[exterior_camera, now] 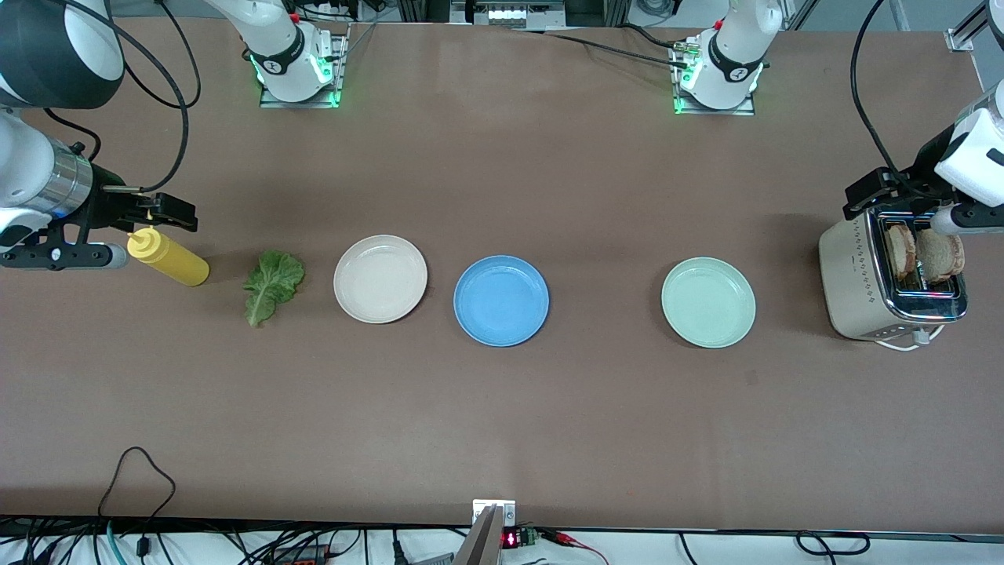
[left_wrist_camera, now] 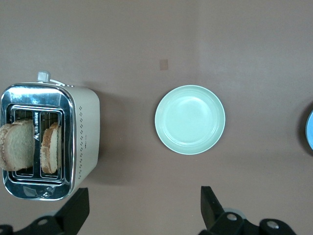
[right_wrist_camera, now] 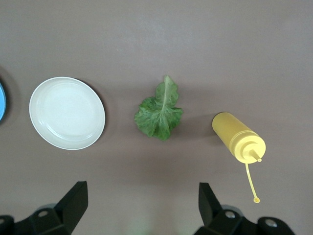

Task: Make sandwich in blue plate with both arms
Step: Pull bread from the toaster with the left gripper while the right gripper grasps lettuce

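The blue plate point(exterior_camera: 501, 300) sits empty at the table's middle; its edge shows in the left wrist view point(left_wrist_camera: 309, 129) and the right wrist view point(right_wrist_camera: 1, 100). Two bread slices point(exterior_camera: 902, 249) point(exterior_camera: 941, 253) stand in the toaster point(exterior_camera: 863, 282), also seen in the left wrist view point(left_wrist_camera: 17, 145) point(left_wrist_camera: 50, 148). The lettuce leaf point(exterior_camera: 272, 286) point(right_wrist_camera: 159, 111) lies on the table beside the cream plate. My left gripper point(exterior_camera: 882, 192) point(left_wrist_camera: 142, 210) is open and empty, up over the toaster's edge. My right gripper point(exterior_camera: 169, 212) point(right_wrist_camera: 142, 205) is open and empty over the mustard bottle.
A cream-white plate point(exterior_camera: 380, 278) point(right_wrist_camera: 67, 112) lies between lettuce and blue plate. A mint-green plate point(exterior_camera: 708, 302) point(left_wrist_camera: 190, 119) lies between blue plate and toaster point(left_wrist_camera: 83, 137). A yellow squeeze bottle point(exterior_camera: 169, 257) point(right_wrist_camera: 238, 137) stands upright at the right arm's end.
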### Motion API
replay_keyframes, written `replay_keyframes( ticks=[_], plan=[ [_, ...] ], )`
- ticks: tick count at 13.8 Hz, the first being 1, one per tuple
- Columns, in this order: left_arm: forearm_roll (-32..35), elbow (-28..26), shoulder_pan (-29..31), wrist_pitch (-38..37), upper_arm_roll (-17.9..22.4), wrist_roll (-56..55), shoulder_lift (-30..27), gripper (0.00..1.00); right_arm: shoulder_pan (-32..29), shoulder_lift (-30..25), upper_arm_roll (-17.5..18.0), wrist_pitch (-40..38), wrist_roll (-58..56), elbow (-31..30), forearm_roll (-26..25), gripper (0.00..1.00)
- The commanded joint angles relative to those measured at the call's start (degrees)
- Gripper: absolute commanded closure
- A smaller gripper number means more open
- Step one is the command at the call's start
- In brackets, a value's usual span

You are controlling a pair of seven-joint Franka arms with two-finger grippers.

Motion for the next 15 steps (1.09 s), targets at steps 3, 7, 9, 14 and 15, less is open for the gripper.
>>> replay_keyframes(
  ticks=[3, 7, 9, 14, 15],
  plan=[
    [1.1, -1.4, 0.6, -1.0, -0.1, 0.2, -1.0, 0.00, 0.0, -0.2, -0.2, -0.7, -0.2, 0.3, 1.0, 0.00],
    [1.2, -0.6, 8.0, 2.8, 0.2, 6.8, 6.1, 0.00, 0.3, 0.4, -0.2, -0.7, -0.2, 0.3, 0.6, 0.00],
    [1.3, -0.7, 12.7, 4.6, 0.2, 11.9, 9.4, 0.00, 0.5, 0.7, -0.2, -0.7, -0.3, 0.3, 0.6, 0.00],
    [2.0, -0.8, 17.7, 8.3, 0.3, 18.2, 15.9, 0.00, 0.9, 2.6, -0.1, -0.7, -0.6, 0.3, 0.5, 0.00],
    [2.1, -0.8, 17.7, 8.5, 0.3, 18.2, 16.7, 0.00, 2.2, 2.6, -0.1, -1.2, -0.6, 0.2, -0.8, 0.00]
  ],
)
